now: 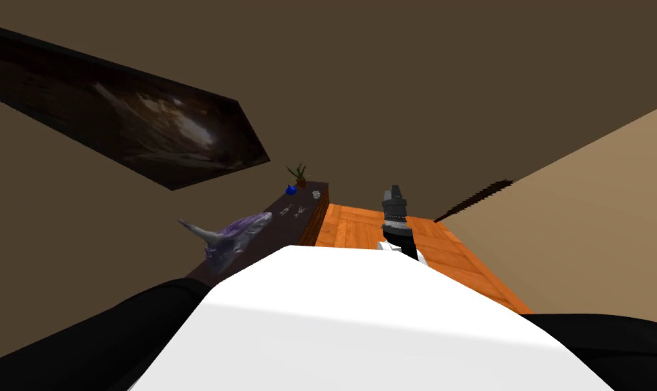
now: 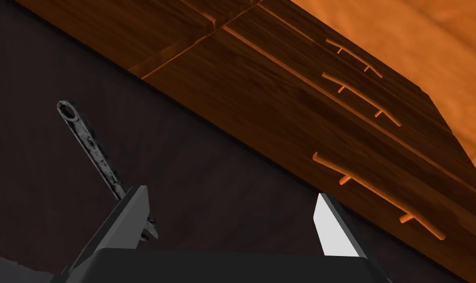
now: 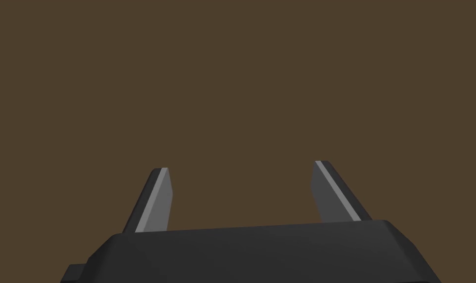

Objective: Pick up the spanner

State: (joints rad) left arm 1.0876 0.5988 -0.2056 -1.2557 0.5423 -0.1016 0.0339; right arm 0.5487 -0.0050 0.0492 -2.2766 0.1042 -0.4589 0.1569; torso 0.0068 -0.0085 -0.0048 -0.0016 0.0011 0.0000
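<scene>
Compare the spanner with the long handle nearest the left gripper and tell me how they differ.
The spanner is mottled dark grey; the handle is orange-brown. The spanner lies flat on the dark top, one end behind a finger of the open left gripper; the handle stands off the wooden front on two stubs. The spanner ends in a ring; the handle is a plain bar. Both are long and thin.

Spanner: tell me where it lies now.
Left wrist view: the spanner lies flat on the dark cabinet top, its near end passing behind one finger of the open left gripper.
</scene>
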